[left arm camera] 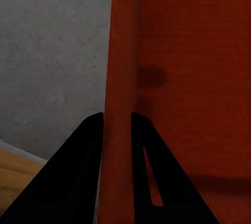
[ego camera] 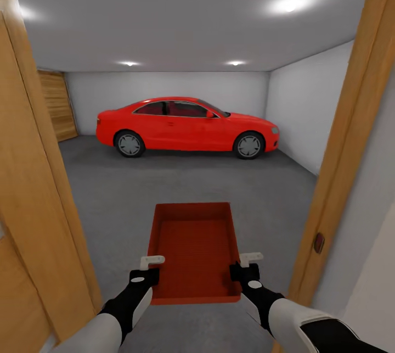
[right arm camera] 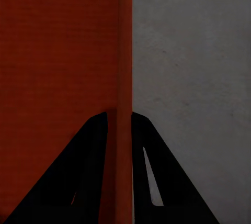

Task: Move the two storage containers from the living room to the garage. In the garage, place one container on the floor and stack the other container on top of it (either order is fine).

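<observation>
Carrying: I hold one storage container (ego camera: 196,251) level between both arms at the garage doorway, above the grey concrete floor (ego camera: 181,183).
Left gripper (ego camera: 151,268): clenched on the container's left wall; the left wrist view shows the two dark fingers (left arm camera: 78,171) on either side of that thin wall (left arm camera: 119,130).
Right gripper (ego camera: 247,266): clenched on the right wall near the container's near corner, the wall (right arm camera: 124,77) pinched between its fingers (right arm camera: 157,171).
Handling, my judgement: the box reads as stiff, light and thin-walled; its smooth walls could slip, so opposite side walls are the sound place to hold.
Head view adds: wooden door frame (ego camera: 351,139) on both sides, the red car (ego camera: 186,127) parked at the far wall, open floor between.
Wrist views add: wall contact at each finger pair, and floor texture directly below.
Second container: I cannot place it from here.
</observation>
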You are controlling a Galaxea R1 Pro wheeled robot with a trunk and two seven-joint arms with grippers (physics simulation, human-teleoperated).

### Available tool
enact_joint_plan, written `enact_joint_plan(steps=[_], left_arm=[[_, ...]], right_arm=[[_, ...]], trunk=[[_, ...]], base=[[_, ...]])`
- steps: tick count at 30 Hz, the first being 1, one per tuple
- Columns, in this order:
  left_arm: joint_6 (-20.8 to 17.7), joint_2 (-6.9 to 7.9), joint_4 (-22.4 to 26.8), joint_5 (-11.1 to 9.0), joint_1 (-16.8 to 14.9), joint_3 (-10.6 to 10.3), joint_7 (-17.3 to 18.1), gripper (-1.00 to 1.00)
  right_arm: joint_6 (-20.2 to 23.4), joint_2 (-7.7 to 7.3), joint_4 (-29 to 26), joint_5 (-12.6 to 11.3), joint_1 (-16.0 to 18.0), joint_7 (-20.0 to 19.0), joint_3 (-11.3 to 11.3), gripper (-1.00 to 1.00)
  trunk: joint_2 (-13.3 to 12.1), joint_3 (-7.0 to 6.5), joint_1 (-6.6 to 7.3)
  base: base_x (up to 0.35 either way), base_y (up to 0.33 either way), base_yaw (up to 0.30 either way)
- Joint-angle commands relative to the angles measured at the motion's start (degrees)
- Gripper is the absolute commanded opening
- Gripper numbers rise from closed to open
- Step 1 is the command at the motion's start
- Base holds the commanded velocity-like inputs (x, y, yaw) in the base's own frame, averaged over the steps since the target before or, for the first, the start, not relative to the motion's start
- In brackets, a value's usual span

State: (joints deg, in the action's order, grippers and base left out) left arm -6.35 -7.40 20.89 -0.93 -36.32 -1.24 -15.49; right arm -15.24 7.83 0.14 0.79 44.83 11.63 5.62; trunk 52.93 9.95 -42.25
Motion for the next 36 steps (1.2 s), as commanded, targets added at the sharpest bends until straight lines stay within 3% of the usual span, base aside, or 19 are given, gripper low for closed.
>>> enact_joint_plan(steps=[1,16,36], left_arm=[[2.3,-0.04,0.29,1.37,-0.06,1.32,-1.3,-1.0],[2.3,0.0,0.06,1.42,-0.06,1.33,-1.3,-1.0],[2.31,0.11,-0.06,1.46,-0.06,1.41,-1.3,-1.0]], right_arm=[[0.12,0.08,0.12,0.7,0.0,-0.21,-1.93,-1.0],[0.04,0.08,0.12,0.7,0.0,-0.24,-1.89,-1.0],[0.05,0.08,0.12,0.71,0.0,-0.28,-1.84,-1.0]], trunk=[[0.07,0.09,-0.01],[0.07,0.09,-0.01],[0.07,0.09,-0.01]], base=[[0.0,0.0,0.189],[0.031,0.0,0.016],[0.317,0.0,0.0]])
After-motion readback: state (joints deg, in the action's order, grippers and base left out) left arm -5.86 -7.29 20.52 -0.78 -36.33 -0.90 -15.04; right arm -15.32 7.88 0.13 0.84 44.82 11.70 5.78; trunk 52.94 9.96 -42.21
